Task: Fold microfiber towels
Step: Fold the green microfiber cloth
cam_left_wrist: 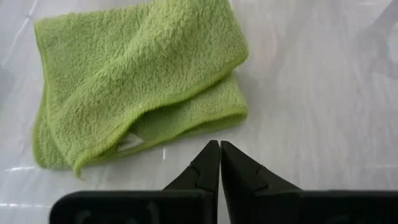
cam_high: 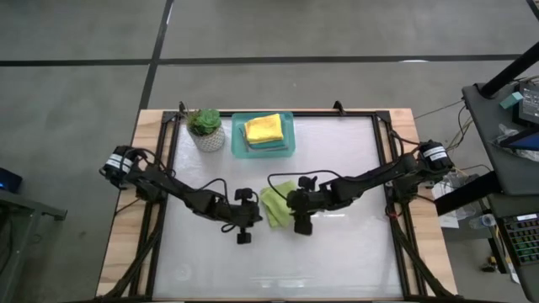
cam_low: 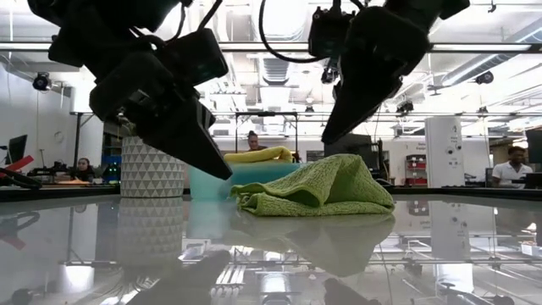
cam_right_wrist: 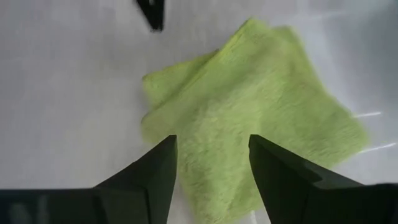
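Lying on the bench between the two arms was the lime green towel, folded over once and a bit lumpy. The right end effector hung just above it with its fingers spread apart and nothing held. The left end effector sat just beside the towel with its fingers pressed together and empty. The yellow towel rested on other folded towels in the teal tray, near the plant pot. It looked like the fold was just let go. Next, the towel likely needed another fold or a lift to the tray, gripping one edge.
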### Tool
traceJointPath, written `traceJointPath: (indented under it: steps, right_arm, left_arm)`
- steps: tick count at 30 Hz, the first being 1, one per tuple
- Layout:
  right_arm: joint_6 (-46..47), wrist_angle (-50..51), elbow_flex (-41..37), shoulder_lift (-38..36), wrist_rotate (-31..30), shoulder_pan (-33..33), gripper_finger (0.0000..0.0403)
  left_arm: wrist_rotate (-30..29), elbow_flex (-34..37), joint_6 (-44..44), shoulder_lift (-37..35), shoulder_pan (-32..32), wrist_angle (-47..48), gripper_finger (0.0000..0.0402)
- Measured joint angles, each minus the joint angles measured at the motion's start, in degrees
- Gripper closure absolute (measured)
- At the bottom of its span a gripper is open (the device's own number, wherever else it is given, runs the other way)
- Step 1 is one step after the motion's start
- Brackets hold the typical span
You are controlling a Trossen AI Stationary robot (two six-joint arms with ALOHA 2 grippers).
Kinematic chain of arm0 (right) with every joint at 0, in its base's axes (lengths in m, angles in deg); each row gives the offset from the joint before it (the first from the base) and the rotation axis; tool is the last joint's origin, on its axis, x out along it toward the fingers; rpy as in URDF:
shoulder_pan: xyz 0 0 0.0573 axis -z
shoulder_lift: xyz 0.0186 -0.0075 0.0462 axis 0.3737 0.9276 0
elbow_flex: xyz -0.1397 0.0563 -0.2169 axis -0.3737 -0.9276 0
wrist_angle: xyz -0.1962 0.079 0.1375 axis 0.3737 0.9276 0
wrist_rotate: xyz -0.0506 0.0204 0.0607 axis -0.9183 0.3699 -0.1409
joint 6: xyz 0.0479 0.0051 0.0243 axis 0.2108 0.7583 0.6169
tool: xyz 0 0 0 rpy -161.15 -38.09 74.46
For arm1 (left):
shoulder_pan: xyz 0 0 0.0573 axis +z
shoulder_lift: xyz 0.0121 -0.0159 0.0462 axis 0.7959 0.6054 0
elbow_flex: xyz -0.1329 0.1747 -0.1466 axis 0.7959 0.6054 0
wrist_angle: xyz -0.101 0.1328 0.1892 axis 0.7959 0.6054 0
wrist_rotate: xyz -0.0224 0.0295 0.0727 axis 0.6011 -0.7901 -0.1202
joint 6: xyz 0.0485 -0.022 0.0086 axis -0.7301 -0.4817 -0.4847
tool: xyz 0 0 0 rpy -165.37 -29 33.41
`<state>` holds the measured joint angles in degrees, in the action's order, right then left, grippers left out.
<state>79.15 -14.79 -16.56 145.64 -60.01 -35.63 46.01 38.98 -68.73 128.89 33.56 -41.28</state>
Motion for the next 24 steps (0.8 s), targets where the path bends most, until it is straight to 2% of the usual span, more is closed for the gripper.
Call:
traceJointPath:
  steps: [9, 15, 20, 24]
  right_arm:
    - [-10.3, 0.6, -0.1, 0.0, -9.5, 2.7, 0.0216]
    - [-14.0, -3.4, -3.5, 0.0, -9.3, 8.0, 0.0216]
    - [-13.9, -12.4, -8.6, 0.0, -3.2, 11.7, 0.0216]
    - [-13.7, -19.3, -12.2, 0.4, -2.9, 13.2, 0.0216]
  left_arm:
    - [-0.5, -0.1, -1.5, 1.8, 0.0, -10.2, 0.0401]
    - [-0.6, 0.2, -1.5, 5.1, 0.0, -13.3, 0.0401]
    - [-0.6, 0.0, -1.4, 8.4, 0.1, -16.2, 0.0401]
    - [-0.6, -0.1, -1.4, 9.6, 0.3, -16.8, 0.0401]
